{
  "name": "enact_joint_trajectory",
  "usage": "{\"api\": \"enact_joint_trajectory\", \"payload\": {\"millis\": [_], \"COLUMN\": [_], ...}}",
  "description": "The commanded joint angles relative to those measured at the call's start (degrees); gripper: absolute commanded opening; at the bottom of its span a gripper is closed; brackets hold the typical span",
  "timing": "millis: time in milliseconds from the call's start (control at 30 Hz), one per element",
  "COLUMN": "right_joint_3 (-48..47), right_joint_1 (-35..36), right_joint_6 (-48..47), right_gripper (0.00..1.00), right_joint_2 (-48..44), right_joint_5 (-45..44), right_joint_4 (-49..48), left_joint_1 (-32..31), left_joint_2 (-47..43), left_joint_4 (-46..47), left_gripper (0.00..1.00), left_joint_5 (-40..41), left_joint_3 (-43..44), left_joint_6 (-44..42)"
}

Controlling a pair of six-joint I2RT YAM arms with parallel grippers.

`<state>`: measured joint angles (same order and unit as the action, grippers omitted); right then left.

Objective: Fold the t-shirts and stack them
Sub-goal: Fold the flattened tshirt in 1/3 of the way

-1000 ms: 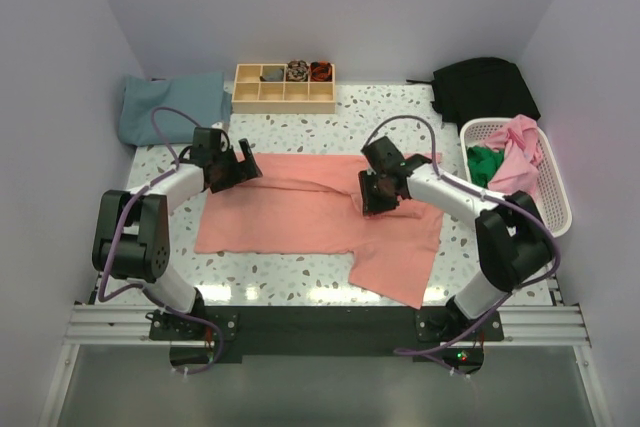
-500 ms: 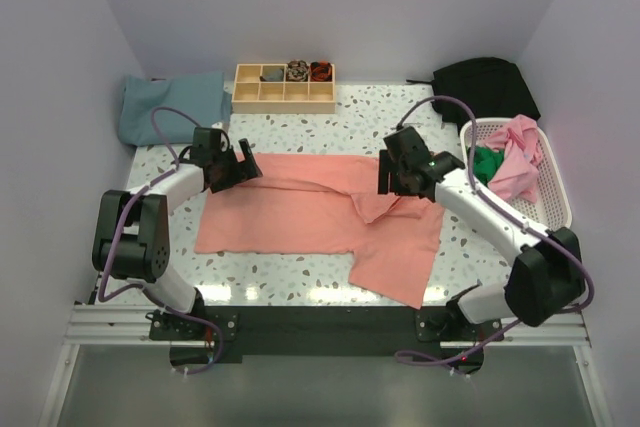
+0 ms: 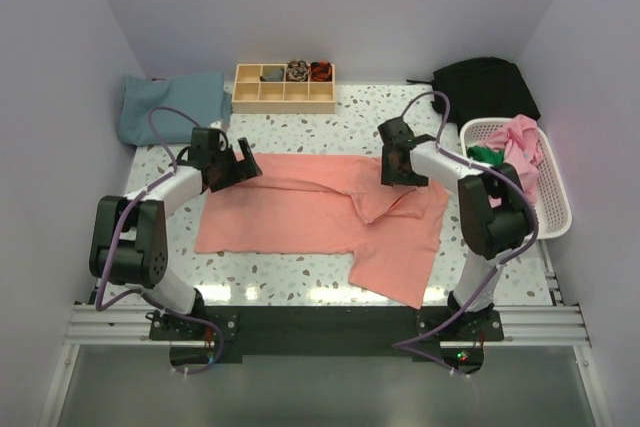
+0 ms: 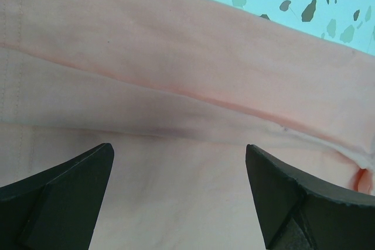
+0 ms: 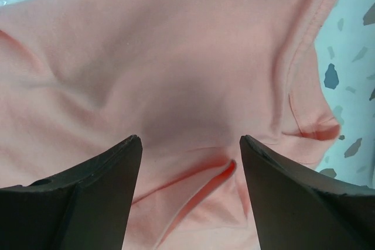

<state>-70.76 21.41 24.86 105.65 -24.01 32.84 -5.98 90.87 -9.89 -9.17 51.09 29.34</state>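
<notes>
The salmon-pink cotton t-shirt (image 3: 300, 212) is lying spread across the middle of the white speckled terrazzo worktop (image 3: 350, 122), rumpled and folded over itself toward its right side, with one flap trailing toward the near edge. The left gripper (image 4: 179, 149) is hovering over the shirt's far-left corner, fingers standing well apart above a long crease, nothing between them. The right gripper (image 5: 190, 139) is sitting over the bunched fabric at the shirt's far-right part, and its fingers are spread wide too, gripping nothing. Pale lilac walls are closing in the worktop on three sides. Along the far edge a shallow wooden compartment tray (image 3: 283, 87) is resting, with a blue-grey folded cloth (image 3: 170, 107) in the far-left corner and a black fabric bundle (image 3: 485, 87) in the far-right corner. By the right edge a white plastic lattice basket (image 3: 560, 217) is holding a pink garment (image 3: 515, 152) and a green garment (image 3: 483, 159).
</notes>
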Motion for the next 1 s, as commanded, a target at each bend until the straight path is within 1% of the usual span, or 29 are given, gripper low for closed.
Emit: {"api": "enact_joint_trajectory", "payload": {"millis": [0, 67, 167, 200, 300, 467, 600, 633, 700, 733, 767, 833, 967], "right_joint_3": [2.02, 5.26, 7.82, 8.62, 11.78, 15.73, 18.37, 19.16, 19.87, 19.70, 19.18, 16.73, 12.93], "right_joint_1": [0.21, 0.12, 0.21, 0.30, 0.74, 2.58, 6.00, 6.62, 6.98, 7.07, 6.98, 6.28, 3.65], "right_joint_6": [0.54, 1.06, 1.42, 1.42, 2.29, 3.53, 5.72, 6.59, 7.83, 7.92, 7.83, 7.48, 7.48], "right_gripper": [0.72, 0.72, 0.71, 0.71, 0.71, 0.70, 0.70, 0.70, 0.71, 0.73, 0.75, 0.77, 0.74], "right_joint_2": [-5.70, -8.77, -10.37, -11.59, -15.27, -20.82, -24.95, -26.96, -28.91, -29.96, -29.97, -29.01, -22.08], "right_joint_5": [-2.10, -1.74, 0.01, 1.67, 2.91, 6.43, 8.19, 5.75, 3.98, 2.58, -0.74, -2.18, -0.07], "right_joint_4": [0.30, 0.82, 2.93, 3.02, 3.63, 6.00, 8.55, 9.60, 9.79, 9.61, 9.35, 8.74, 7.51], "left_joint_1": [0.09, 0.09, 0.00, 0.09, 0.09, 0.00, 0.09, 0.00, 0.09, 0.09, 0.00, 0.09, 0.09], "left_joint_2": [-1.31, -0.70, -0.08, 0.01, 0.27, 0.27, 0.80, 0.89, 0.80, 0.80, 0.89, 0.80, 0.54], "left_joint_4": [1.80, 1.81, 1.98, 2.15, 1.98, 1.98, 2.16, 2.24, 2.24, 2.24, 2.42, 2.51, 2.51], "left_gripper": [1.00, 1.00, 1.00, 1.00, 1.00, 1.00, 1.00, 1.00, 1.00, 1.00, 1.00, 1.00, 1.00], "left_joint_5": [0.56, 0.38, -0.15, -0.32, -0.76, -1.02, -1.64, -1.73, -1.82, -1.90, -1.91, -2.34, -2.52], "left_joint_3": [-0.03, 0.15, 0.33, 0.41, 0.41, 0.33, 0.33, 0.41, 0.33, 0.33, 0.24, 0.32, 0.06], "left_joint_6": [-0.69, -0.69, -0.69, -0.60, -0.69, -0.78, -0.78, -0.78, -0.78, -0.78, -0.78, -0.78, -0.78]}}
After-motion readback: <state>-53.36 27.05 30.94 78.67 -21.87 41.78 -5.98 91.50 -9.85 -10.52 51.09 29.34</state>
